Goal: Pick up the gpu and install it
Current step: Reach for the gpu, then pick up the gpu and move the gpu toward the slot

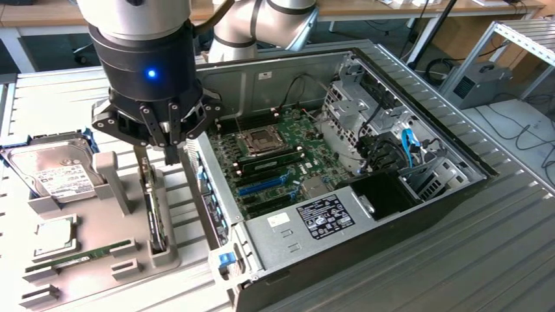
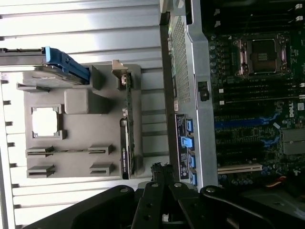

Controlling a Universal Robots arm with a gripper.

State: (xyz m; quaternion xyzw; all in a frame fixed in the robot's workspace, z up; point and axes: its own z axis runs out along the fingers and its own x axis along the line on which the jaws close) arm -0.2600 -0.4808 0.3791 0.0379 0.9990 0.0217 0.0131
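I see the gripper (image 1: 171,155) clenched on nothing, over the gpu (image 1: 154,218), a flat black card standing on edge beside the steel case (image 1: 286,250).

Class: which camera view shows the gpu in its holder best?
The wrist view: the gpu shows its whole top edge, upright in the holder. The exterior view shows it as a dark strip below the gripper.

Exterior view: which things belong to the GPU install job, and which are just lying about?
Job:
slim black GPU card standing in the grey holder
black end effector, shut, above it
open black computer case with green motherboard

Lying about:
silver hard drive with white label
square silver processor chip
narrow green RAM stick
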